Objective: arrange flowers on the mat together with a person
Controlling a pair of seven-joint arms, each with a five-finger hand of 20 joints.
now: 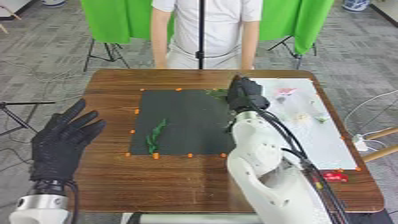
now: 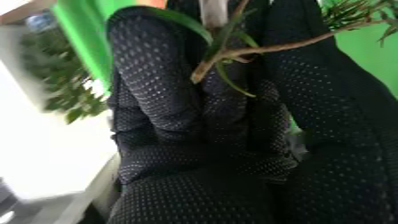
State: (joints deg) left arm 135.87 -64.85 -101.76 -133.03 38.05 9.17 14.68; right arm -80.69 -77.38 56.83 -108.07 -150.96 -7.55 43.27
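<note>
Right hand (image 1: 244, 94) grips a leafy twig (image 2: 271, 49) by the dark mat's (image 1: 188, 122) far right corner.
Green sprig (image 1: 155, 135) lies on its left; pink flower (image 1: 284, 92) awaits placing: arranging seems early.

The right wrist view shows the stem (image 2: 298, 45) and its end.
</note>
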